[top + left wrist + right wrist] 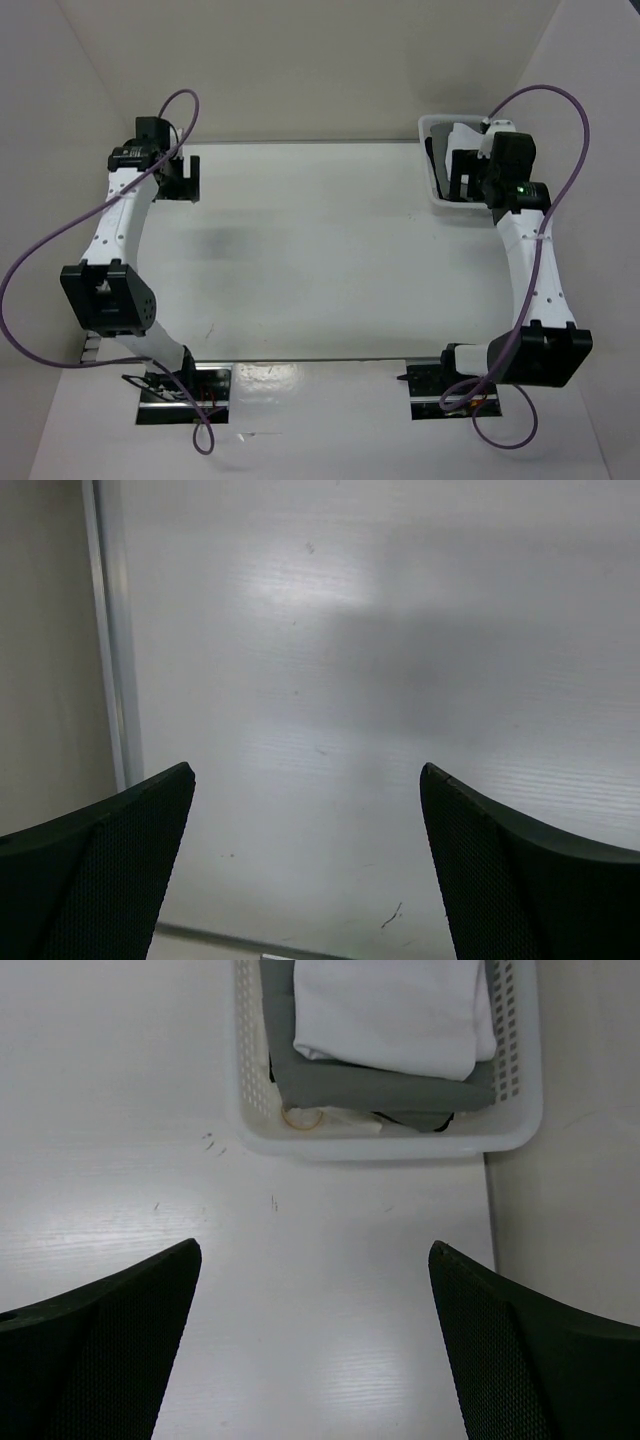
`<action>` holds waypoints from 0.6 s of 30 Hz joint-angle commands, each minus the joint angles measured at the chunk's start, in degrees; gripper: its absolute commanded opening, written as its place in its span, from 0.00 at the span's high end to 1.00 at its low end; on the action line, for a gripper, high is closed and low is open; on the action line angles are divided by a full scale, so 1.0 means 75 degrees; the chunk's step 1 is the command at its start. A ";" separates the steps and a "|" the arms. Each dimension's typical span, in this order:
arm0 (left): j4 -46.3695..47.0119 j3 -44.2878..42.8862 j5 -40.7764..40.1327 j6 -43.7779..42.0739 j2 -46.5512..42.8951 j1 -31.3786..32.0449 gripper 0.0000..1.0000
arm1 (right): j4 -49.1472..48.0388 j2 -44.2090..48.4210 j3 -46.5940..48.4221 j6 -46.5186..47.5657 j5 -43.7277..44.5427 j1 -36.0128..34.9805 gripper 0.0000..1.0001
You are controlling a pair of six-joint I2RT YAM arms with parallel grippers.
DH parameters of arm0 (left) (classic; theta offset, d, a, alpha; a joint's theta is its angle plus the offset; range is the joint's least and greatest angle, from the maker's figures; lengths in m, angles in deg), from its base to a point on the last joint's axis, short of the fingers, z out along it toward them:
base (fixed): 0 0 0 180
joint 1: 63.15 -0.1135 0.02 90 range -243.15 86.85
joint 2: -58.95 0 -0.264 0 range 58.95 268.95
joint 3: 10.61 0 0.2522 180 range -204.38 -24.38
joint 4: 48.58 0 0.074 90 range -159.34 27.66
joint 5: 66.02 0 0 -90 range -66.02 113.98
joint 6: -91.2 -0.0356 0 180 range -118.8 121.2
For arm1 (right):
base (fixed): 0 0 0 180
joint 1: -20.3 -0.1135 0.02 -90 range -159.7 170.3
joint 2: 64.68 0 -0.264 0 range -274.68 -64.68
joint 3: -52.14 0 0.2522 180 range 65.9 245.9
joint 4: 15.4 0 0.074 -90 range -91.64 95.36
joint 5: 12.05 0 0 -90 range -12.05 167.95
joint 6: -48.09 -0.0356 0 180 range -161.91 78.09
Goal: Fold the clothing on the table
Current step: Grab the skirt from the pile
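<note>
Clothing (390, 1010) atop grey cloth (385, 1087) in basket (400, 1144)

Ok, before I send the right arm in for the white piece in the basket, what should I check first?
1. Right gripper open, nothing between its fingers: ok.
2. Left gripper open and empty, over bare tabletop: ok.
3. White clothing on top of the pile, above the dark grey cloth: ok.
4. Clothing laid out on the table for folding: not ok, it lies folded inside the basket.
5. Bare table surface in the middle to spread it on: ok.
6. White piece free of the items beneath it: cannot tell.
</note>
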 commanded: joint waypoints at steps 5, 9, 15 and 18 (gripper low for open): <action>0.1368 -0.0021 0.0459 -0.0004 -0.1413 0.0402 0.01 | -0.0202 0.0367 -0.0692 -0.0243 0.0216 0.0298 0.01; 0.1463 -0.0180 0.0273 -0.0075 -0.1520 0.0789 0.01 | -0.0120 0.1362 -0.1210 -0.0056 -0.0054 0.0664 0.01; 0.1393 -0.0441 -0.0198 -0.0005 -0.1098 0.0942 0.01 | -0.0038 0.1928 -0.1797 0.0320 0.0450 0.0735 0.01; 0.1322 -0.0196 -0.0033 -0.0075 -0.1167 0.1011 0.01 | -0.0213 0.1496 -0.1727 0.0320 0.0253 0.0735 0.01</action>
